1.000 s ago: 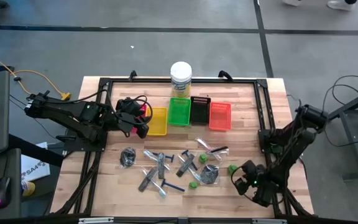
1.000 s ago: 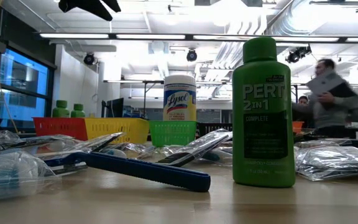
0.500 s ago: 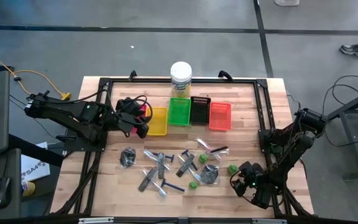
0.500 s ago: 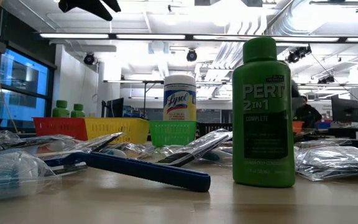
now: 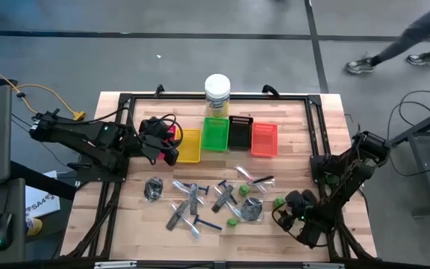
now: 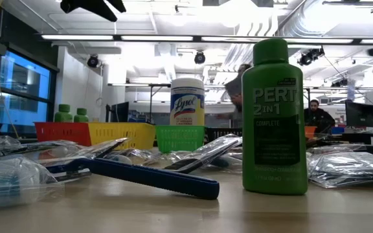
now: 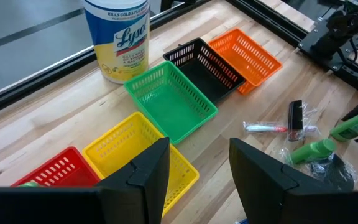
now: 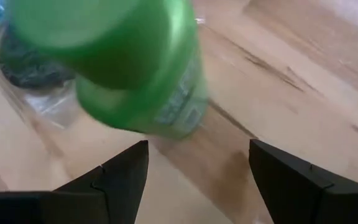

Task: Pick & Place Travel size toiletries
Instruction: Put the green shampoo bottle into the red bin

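Travel size toiletries lie loose on the wooden table (image 5: 304,119): a dark shiny bundle (image 5: 154,188), grey flat pieces (image 5: 178,213), a dark-blue razor (image 6: 147,178), green pots (image 5: 232,221) and a clear-sleeved stick (image 5: 254,178). A small green bottle (image 8: 135,68) stands upright on its base near the right front. My right gripper (image 8: 197,180) is open and slants down just short of it, a finger to either side of the line to it. My left gripper (image 7: 199,180) hangs open and empty above the yellow tray (image 7: 135,149).
A row of small trays runs along the far middle: red (image 7: 55,171), yellow, green (image 5: 216,134), black (image 5: 240,132), orange (image 5: 263,139). A tall yellowish jar with a white lid (image 5: 217,93) stands behind them. A black frame (image 5: 316,149) borders the table. People move in the room beyond.
My right gripper has rolled at the wrist and edged toward the table's far side, closer to the green bottle, staying open. The bottle and the other items have kept their places.
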Tool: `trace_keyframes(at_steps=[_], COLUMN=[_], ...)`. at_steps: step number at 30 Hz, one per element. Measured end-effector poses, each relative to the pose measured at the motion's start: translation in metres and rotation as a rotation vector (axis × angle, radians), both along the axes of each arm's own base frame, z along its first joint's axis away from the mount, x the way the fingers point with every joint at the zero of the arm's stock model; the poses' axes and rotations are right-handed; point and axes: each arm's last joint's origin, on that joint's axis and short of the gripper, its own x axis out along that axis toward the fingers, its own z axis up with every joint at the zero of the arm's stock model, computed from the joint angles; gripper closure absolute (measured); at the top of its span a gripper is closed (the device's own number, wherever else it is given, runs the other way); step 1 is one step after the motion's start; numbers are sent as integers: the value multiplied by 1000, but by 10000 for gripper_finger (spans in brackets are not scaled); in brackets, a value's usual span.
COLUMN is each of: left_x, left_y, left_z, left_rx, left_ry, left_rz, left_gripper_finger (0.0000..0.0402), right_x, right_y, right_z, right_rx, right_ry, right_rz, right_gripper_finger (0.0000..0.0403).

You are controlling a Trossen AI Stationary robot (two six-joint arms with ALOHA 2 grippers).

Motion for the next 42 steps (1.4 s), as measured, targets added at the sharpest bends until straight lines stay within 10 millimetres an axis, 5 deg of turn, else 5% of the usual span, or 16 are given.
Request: trace_keyframes(at_steps=[20,33,42], left_x=[0,0,0], left_y=[-1,-1,-1], left_z=[0,0,0], left_rx=[-22,-21,-19], left_ry=[-1,0,1], left_rz=[-10,-10,-12], left_gripper_finger=[243,243,243], right_x=[22,30,29], right_y=[-6,3,3], right_z=[-1,-13,-6], right_rx=[-45,12,63], right_ry=[-103,-122,-102], right_rz=[-10,-6,-4], right_gripper_finger=[142,323,321])
